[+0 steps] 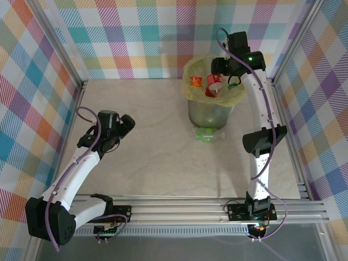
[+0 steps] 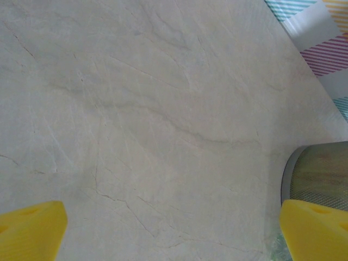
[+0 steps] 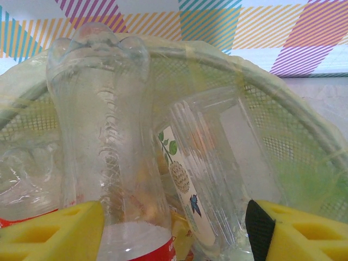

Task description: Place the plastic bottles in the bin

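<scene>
Right gripper (image 1: 220, 73) over the mouth of the bin (image 1: 209, 115), yellow fingers (image 3: 51, 231) apart, a clear bottle (image 3: 103, 136) between them among other bottles (image 1: 196, 81), green-labelled bottle (image 1: 209, 134) lying just beside the bin's base, left gripper (image 1: 129, 123) spread wide above the table (image 1: 152, 163).

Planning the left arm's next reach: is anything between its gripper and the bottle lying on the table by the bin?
Nothing visible does. Only bare table separates the left gripper from the bottle, which lies at the foot of the bin.

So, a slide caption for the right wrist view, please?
Right gripper open over the bin, clear bottles piled inside.
</scene>
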Robot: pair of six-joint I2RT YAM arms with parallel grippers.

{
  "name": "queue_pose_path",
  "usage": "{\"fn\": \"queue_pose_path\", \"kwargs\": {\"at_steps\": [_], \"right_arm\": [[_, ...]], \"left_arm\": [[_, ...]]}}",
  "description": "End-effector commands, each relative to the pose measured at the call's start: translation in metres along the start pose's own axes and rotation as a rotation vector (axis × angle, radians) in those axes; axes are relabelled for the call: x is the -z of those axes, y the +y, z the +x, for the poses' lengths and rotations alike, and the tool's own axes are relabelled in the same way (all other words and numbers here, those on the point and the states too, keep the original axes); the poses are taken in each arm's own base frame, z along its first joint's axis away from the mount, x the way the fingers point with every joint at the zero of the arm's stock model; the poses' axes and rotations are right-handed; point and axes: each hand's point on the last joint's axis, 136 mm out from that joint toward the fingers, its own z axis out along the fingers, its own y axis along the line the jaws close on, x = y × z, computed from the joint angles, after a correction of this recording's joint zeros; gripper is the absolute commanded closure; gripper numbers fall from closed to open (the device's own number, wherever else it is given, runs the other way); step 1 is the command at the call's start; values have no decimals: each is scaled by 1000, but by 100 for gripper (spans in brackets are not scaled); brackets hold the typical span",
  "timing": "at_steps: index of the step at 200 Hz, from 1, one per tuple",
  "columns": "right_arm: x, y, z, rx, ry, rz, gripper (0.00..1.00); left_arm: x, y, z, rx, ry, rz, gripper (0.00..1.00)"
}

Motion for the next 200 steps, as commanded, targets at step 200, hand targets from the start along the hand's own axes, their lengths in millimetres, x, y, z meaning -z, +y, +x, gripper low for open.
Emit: {"fn": "queue_pose_path", "kwargs": {"at_steps": [200], "right_arm": [[98,90,240,480,161,-174,3]], "left_arm": [[8,1,-13,-12,-52,7,0]]}}
